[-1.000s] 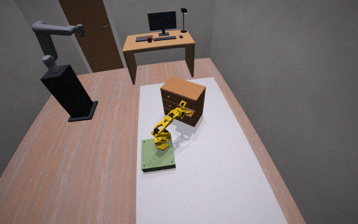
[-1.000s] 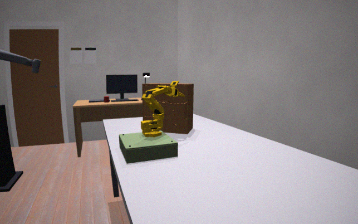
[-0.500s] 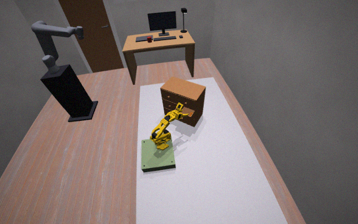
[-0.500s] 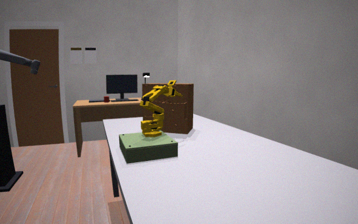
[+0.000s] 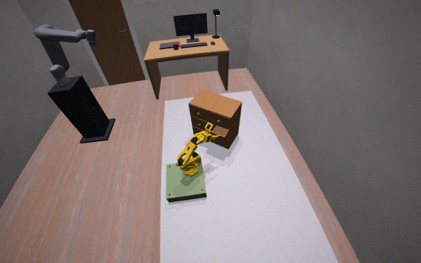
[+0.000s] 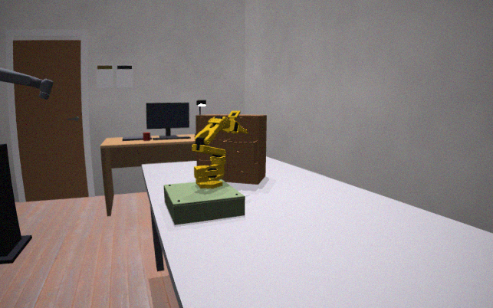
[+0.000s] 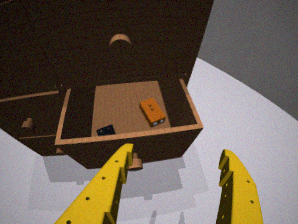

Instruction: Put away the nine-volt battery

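The brown chest of drawers [image 5: 215, 114] stands on the white table, also in the exterior view [image 6: 237, 147]. One middle-row drawer [image 7: 127, 112] is pulled out. Inside it lies an orange nine-volt battery [image 7: 152, 111], right of middle, and a small dark block [image 7: 105, 131] near the front wall. My yellow gripper [image 7: 176, 156] hovers just in front of and above the drawer's front edge, also in the top and exterior views [image 5: 217, 133] [image 6: 242, 130]. Its fingers stand apart with nothing between them. I see no battery on the table.
The drawer above shows a round knob [image 7: 120, 38]. A second drawer front with a knob [image 7: 27, 123] is at the left. The arm sits on a green base [image 5: 186, 181]. A desk [image 5: 187, 49] and a grey arm on a black stand [image 5: 74, 98] are off the table.
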Controlling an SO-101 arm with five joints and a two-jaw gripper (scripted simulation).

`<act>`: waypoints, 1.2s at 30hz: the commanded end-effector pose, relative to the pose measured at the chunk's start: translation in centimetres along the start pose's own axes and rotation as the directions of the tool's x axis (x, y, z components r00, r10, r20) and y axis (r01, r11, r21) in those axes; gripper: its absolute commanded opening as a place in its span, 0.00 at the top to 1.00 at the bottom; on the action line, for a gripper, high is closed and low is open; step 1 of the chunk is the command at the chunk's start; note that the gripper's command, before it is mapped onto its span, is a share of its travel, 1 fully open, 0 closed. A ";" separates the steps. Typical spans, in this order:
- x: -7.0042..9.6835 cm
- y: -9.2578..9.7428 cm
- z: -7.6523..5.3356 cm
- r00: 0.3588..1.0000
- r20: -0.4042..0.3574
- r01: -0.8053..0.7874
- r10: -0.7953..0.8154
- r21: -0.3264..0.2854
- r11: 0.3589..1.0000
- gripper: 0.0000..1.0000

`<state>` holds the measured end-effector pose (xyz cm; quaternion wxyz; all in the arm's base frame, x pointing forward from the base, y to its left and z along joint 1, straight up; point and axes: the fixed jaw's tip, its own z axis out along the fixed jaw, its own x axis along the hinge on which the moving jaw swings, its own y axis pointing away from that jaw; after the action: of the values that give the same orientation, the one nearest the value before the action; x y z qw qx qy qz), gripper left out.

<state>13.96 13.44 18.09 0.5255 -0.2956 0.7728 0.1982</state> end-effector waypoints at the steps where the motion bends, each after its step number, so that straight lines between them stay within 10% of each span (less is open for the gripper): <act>1: 1.3 0.3 -1.0 0.999 -0.050 -0.007 0.006 -0.016 1.000 0.70; 26: 4.9 0.7 -4.3 0.985 -0.169 -0.024 0.017 -0.041 0.999 0.79; 36: 6.6 1.4 -0.1 0.990 -0.143 -0.005 -0.005 -0.070 0.998 0.79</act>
<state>10.53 11.74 12.92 0.4504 -0.3236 0.8088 0.1955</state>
